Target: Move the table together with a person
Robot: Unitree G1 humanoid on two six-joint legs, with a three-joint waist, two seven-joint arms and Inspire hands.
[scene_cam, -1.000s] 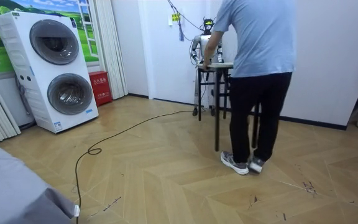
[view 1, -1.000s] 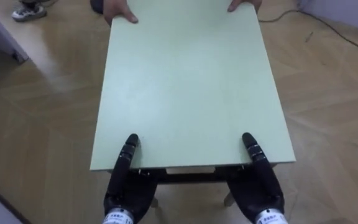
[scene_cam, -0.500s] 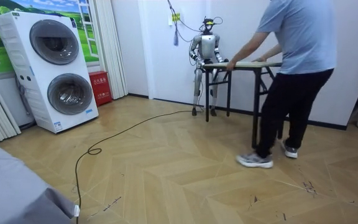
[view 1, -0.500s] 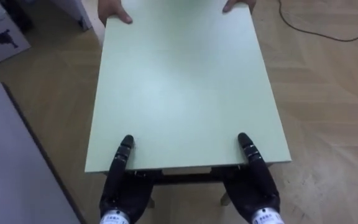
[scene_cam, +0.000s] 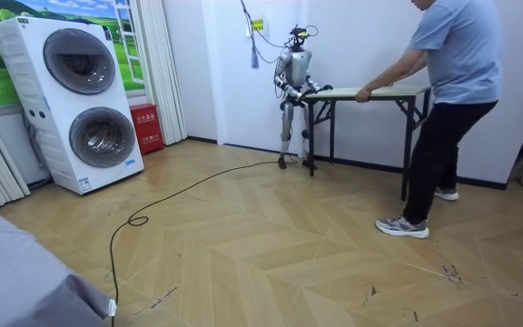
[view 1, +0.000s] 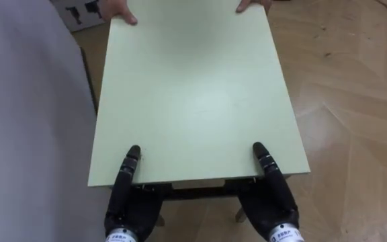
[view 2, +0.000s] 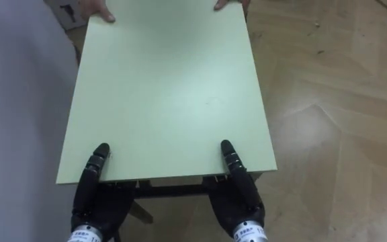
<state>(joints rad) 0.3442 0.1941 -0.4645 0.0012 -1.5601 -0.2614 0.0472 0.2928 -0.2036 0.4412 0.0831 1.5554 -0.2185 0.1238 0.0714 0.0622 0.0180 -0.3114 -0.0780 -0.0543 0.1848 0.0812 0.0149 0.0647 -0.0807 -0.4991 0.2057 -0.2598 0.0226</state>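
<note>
Fingers (view 1: pixel 132 161) of the left hand (view 1: pixel 130 202) and right hand (view 1: pixel 271 202) clamp the table (view 1: pixel 193 87) at its near edge, one atop, the rest hidden beneath, with a person's hands (view 1: pixel 118 10) at the far edge; an uneven pull could break that clamp or swing the table into the grey surface (view 1: pixel 25 121) alongside.

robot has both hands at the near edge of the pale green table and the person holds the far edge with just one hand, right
No: the left eye view shows the person's first hand at one far corner of the pale green rectangular table and the person's second hand at the other. The robot's left hand and right hand are at the near edge.
</note>
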